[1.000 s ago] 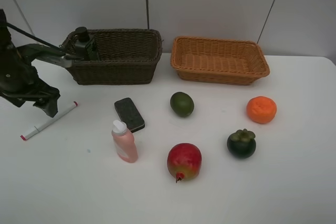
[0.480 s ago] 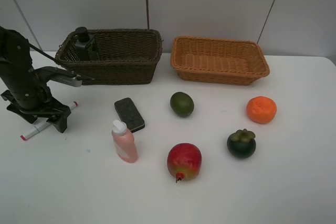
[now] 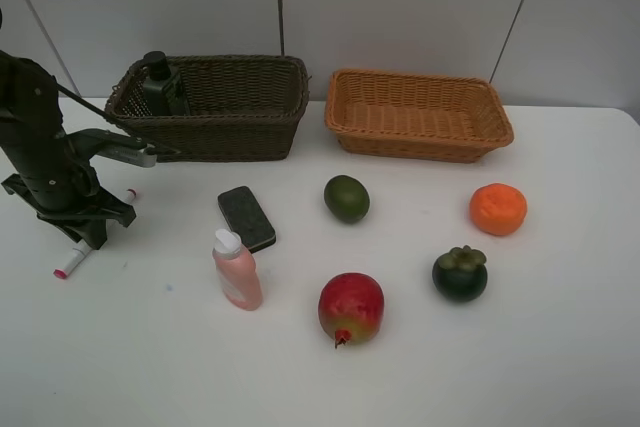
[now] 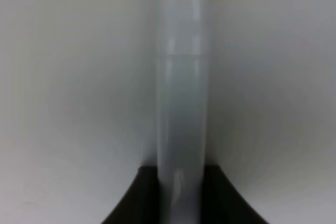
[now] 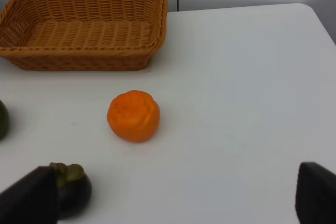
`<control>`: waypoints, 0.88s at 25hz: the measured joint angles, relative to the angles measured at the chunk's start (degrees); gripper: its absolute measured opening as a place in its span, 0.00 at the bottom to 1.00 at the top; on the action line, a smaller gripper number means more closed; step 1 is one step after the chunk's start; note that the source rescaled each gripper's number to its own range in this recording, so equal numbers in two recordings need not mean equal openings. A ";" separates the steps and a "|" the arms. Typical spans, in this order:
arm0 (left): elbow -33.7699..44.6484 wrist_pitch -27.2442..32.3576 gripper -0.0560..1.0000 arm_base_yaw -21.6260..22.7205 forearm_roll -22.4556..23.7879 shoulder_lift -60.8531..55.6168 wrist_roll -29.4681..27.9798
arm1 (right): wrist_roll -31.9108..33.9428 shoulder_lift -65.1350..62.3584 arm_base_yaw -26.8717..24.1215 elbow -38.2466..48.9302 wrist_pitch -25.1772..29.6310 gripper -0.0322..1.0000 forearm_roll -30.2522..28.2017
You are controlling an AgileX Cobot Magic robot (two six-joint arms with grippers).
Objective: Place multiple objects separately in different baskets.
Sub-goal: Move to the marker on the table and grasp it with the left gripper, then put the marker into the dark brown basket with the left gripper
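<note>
Left tool clamps one marker; one pump bottle in brown basket.

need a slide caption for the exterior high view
Left tool shut on the white marker on the table; pump bottle in the dark basket, tan basket unfilled

The white table bears brown basket, tan basket, marker, eraser, pink bottle, lime, orange, mangosteen, pomegranate.
</note>
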 joint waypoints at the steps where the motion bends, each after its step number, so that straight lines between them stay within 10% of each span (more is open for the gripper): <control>1: 0.00 0.07 0.06 0.00 0.00 0.00 0.00 | 0.00 0.00 0.00 0.00 0.00 1.00 0.00; 22: -33.43 10.34 0.06 0.00 -21.85 -3.90 0.34 | 0.00 0.00 0.00 0.00 0.00 1.00 0.00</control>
